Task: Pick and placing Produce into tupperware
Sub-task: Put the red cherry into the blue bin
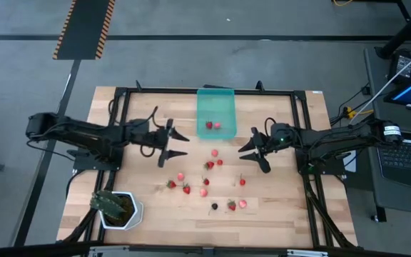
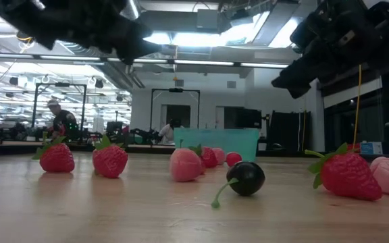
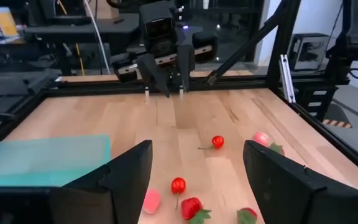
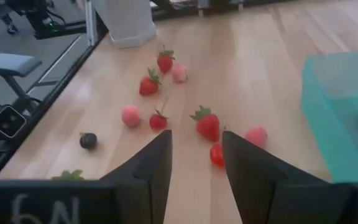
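Dark berry [image 2: 246, 178] lying foremost among scattered produce [image 1: 207, 181]; both grippers hovering empty, left gripper [image 1: 180, 145] spread wide, right gripper [image 1: 249, 153] gaping narrower, beside tupperware [image 1: 215, 108].

Tupperware [image 1: 215, 108]: on the desk [image 1: 277, 214], at the middle of its far edge; two fruits [image 1: 212, 126] lie inside, at its near end.
Loose produce [image 1: 204, 184]: scattered on the desk nearer than the tupperware.
Dark berry [image 1: 215, 206]: nearest edge of that scatter.
Potted plant [image 1: 119, 208]: near-left corner, well apart from the tupperware.
Left tool [image 1: 180, 144]: left of the tupperware.
Right tool [image 1: 248, 155]: right of it.
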Controlling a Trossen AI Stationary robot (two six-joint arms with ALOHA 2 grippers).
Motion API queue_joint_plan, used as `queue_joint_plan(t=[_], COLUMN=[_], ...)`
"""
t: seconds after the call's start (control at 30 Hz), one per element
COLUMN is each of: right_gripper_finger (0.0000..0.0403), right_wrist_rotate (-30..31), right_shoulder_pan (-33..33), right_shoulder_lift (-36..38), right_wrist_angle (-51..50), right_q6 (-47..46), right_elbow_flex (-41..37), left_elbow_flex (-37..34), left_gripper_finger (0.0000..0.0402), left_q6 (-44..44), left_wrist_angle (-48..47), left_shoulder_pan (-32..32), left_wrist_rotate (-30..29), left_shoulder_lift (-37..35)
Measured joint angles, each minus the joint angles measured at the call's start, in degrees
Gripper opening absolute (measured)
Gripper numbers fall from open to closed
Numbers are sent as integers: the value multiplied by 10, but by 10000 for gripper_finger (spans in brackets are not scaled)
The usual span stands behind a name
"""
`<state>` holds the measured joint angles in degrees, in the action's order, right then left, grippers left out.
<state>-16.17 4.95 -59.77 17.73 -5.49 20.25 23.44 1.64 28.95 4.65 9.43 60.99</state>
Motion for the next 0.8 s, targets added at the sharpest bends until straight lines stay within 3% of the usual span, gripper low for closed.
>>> queue_joint_plan(t=[0.3, 0.57, 0.67, 0.8], right_gripper_finger=[143, 143, 143, 143], right_wrist_rotate=[0, 0, 0, 18], right_shoulder_pan=[-24, -25, -26, -50], right_shoulder_lift=[0, 0, 0, 0], right_wrist_angle=[65, 68, 42, -64], right_q6=[-8, -44, -106, -89], right_elbow_flex=[0, 1, 21, 72], left_elbow_flex=[-99, -113, -113, -113], left_gripper_finger=[245, 245, 245, 245], left_q6=[0, -21, 5, 40], left_wrist_angle=[124, 143, 142, 141], left_shoulder_pan=[-35, -50, -51, -51], left_wrist_rotate=[-14, -14, -9, -9], left_shoulder_lift=[-36, -37, -37, -37])
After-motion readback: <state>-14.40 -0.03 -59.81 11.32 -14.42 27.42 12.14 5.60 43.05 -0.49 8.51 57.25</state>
